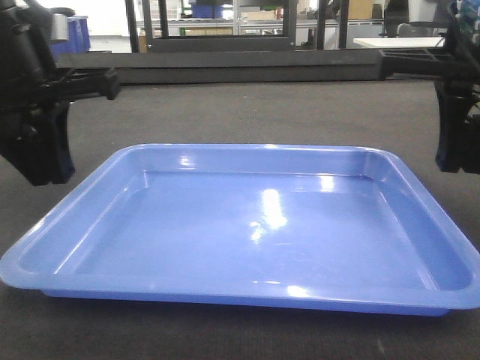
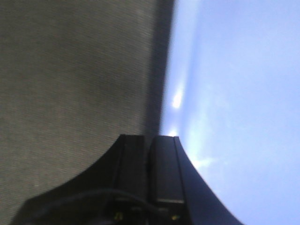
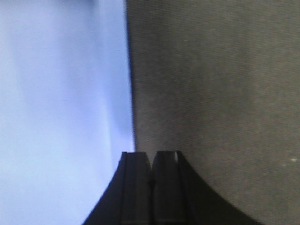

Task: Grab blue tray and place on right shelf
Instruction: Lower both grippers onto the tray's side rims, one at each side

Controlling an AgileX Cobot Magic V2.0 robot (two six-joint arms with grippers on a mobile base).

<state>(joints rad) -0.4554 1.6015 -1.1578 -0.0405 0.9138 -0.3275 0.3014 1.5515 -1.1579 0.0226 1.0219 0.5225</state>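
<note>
The blue tray (image 1: 225, 240) lies flat and empty on the dark woven table top (image 1: 247, 112), filling the middle of the front view. My left gripper (image 1: 43, 178) hangs just outside the tray's far left corner, fingers pressed together and holding nothing. In the left wrist view the left gripper (image 2: 150, 137) sits over the line where the tray (image 2: 234, 93) meets the table. My right gripper (image 1: 454, 166) hangs off the tray's far right corner, also shut and holding nothing. In the right wrist view the right gripper (image 3: 151, 153) is beside the tray's (image 3: 56, 93) edge. The right shelf is out of view.
Beyond the table's far edge stand black frame posts (image 1: 322, 22) and glazed partitions. A white table top (image 1: 397, 42) shows at the back right. Dark blue bins (image 1: 75, 34) sit at the back left.
</note>
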